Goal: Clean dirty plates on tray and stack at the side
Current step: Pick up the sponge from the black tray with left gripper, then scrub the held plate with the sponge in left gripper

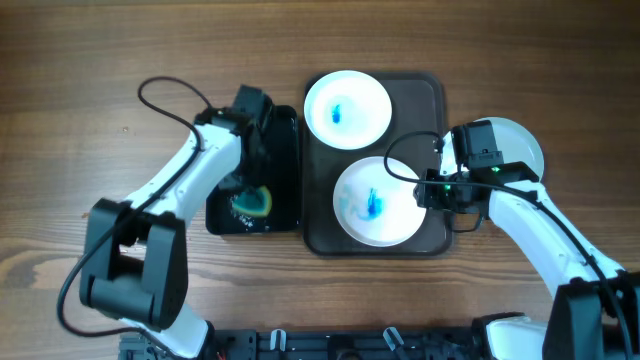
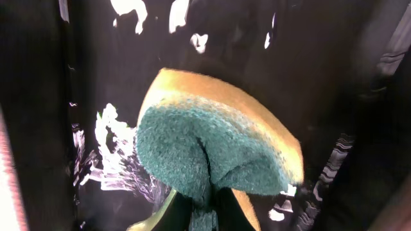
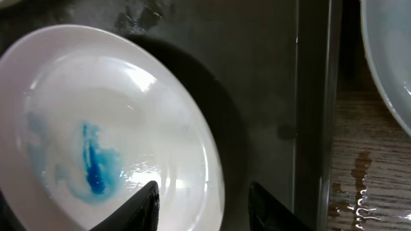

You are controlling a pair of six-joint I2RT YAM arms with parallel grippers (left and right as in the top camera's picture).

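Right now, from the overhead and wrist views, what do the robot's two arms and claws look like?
Both arms, the left arm and the right arm, have smooth white rounded links joined by bulky black joint housings. A thin black cable loops free along each. Small green lights glow on the right wrist. The right claw has black, tapered fingers.

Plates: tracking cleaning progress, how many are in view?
3. Two blue-smeared on the tray: far plate and near plate; third plate on the table beside it, partly behind the right arm.
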